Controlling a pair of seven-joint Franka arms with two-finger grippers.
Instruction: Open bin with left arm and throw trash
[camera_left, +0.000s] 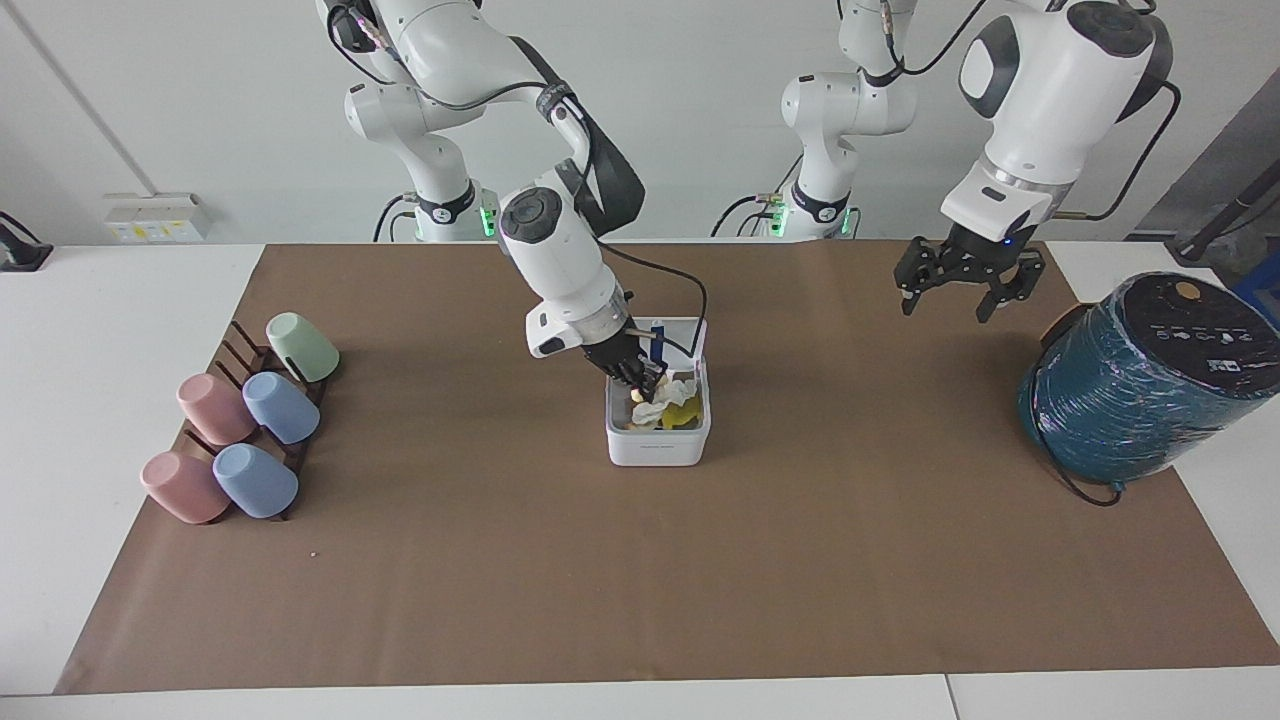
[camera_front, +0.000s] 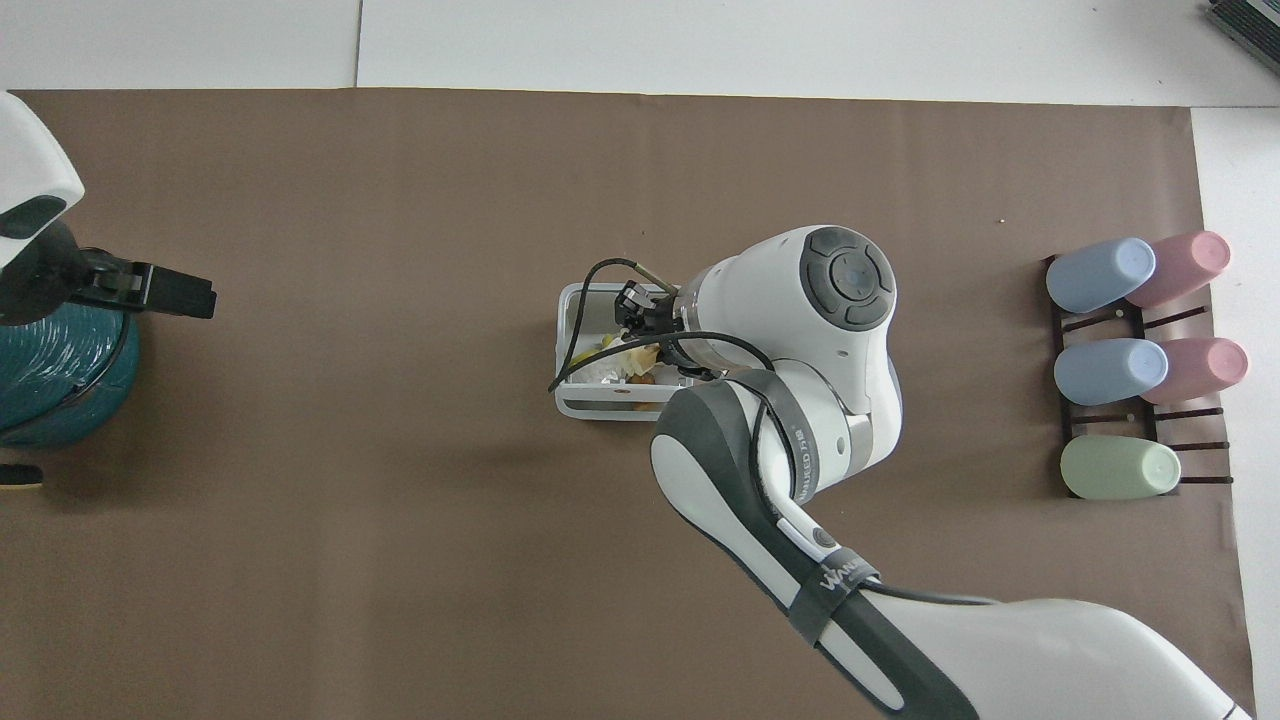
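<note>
The white bin (camera_left: 657, 448) stands mid-mat with its lid (camera_left: 690, 335) swung up, the blue strip showing inside. A crumpled white paper wad (camera_left: 668, 398) and a yellow-green sponge piece (camera_left: 685, 413) lie in it. My right gripper (camera_left: 646, 384) reaches down into the bin's opening, and a pale yellow scrap (camera_left: 637, 396) sits right at its tip. Whether it still grips the scrap I cannot tell. From overhead, the right gripper (camera_front: 634, 318) covers part of the bin (camera_front: 572, 402). My left gripper (camera_left: 958, 292) hangs open and empty over the mat near the teal cylinder.
A big teal wrapped cylinder (camera_left: 1140, 385) stands at the left arm's end of the table. A dark rack with several pastel cups (camera_left: 240, 430) lies at the right arm's end. Brown paper (camera_left: 640, 580) covers the table.
</note>
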